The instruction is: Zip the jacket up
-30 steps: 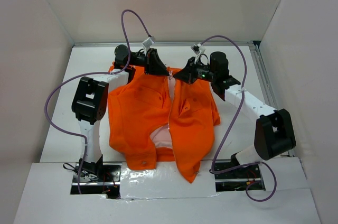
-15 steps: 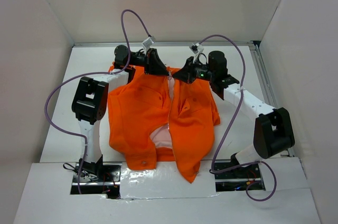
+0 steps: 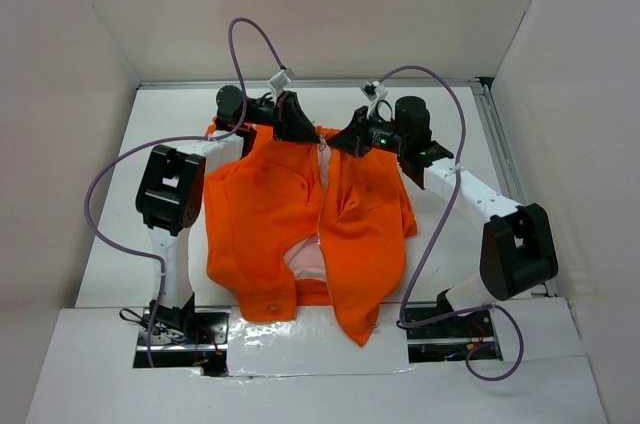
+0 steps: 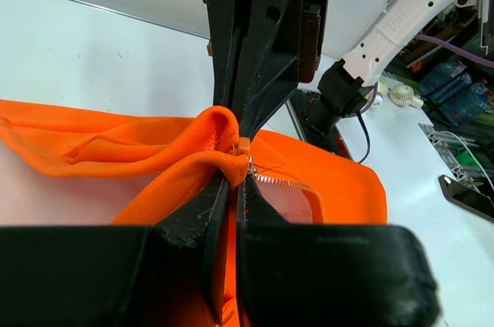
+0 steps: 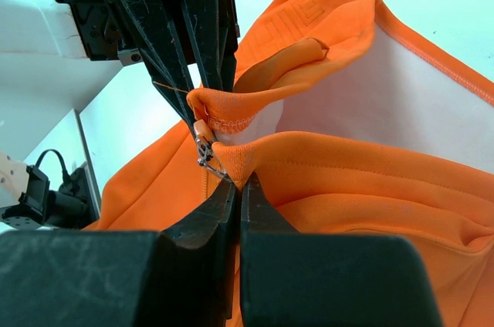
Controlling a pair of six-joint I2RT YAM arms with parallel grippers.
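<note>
The orange jacket (image 3: 268,219) lies flat on the white table, its front split down the middle. Pale lining (image 3: 306,260) shows low in the gap. At its far end my left gripper (image 3: 298,135) is shut on a fold of the left front edge (image 4: 208,130), beside the zipper teeth (image 4: 284,181). My right gripper (image 3: 341,145) is shut on the right front edge (image 5: 255,159), just next to the small metal zipper slider (image 5: 204,146). The two grippers face each other, almost touching. In the right wrist view the left gripper's fingers (image 5: 197,30) hold their fold right above mine.
White walls close in on the left, back and right. A metal rail (image 3: 497,144) runs along the table's right edge. Purple cables (image 3: 250,29) arch above both wrists. Both arm bases (image 3: 180,329) stand at the near edge, with the jacket's end between them.
The right gripper has crept slightly left and away, towards the left gripper, narrowing the gap at the jacket's far end. The left arm has not moved.
</note>
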